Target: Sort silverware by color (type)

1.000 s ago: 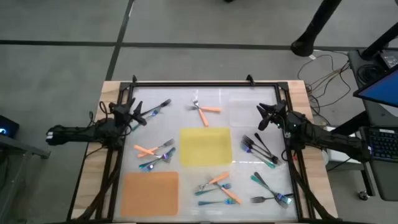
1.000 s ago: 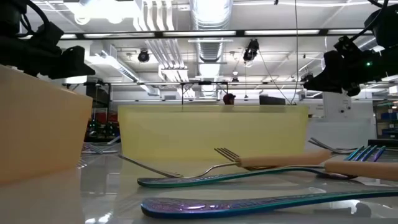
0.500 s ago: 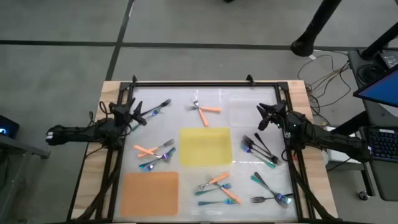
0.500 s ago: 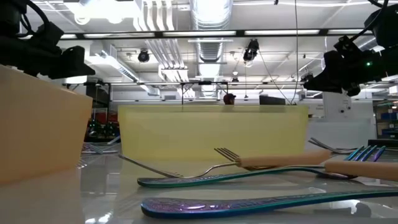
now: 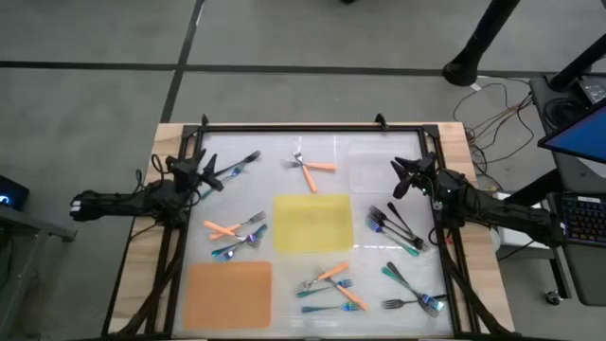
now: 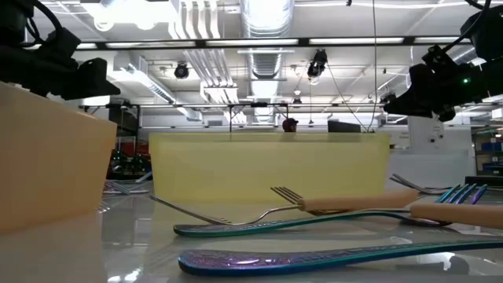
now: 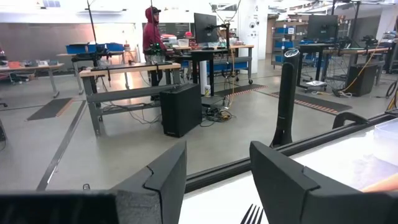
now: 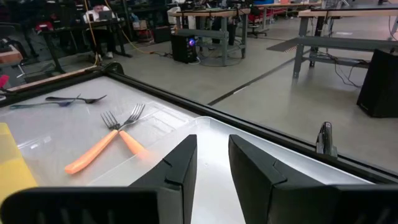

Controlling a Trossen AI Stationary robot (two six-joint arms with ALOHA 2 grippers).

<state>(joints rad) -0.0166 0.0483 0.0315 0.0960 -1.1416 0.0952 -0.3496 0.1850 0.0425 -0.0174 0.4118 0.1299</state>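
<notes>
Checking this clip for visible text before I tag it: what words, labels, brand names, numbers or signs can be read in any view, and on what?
No legible text in any view.
Forks, yellow mat, orange mat: no markings visible.
Monitor in the room behind, left wrist view: screen too blurred to read.
Blue screen at the high view's right edge: nothing readable.
Bins and shelves in the background: any labels are too small to read.

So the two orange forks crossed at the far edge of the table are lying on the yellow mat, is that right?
Not quite. The two crossed orange forks are at the far edge, but they lie on the bare white table, just beyond the yellow mat, not on it. The high view shows the gap between them.
</notes>
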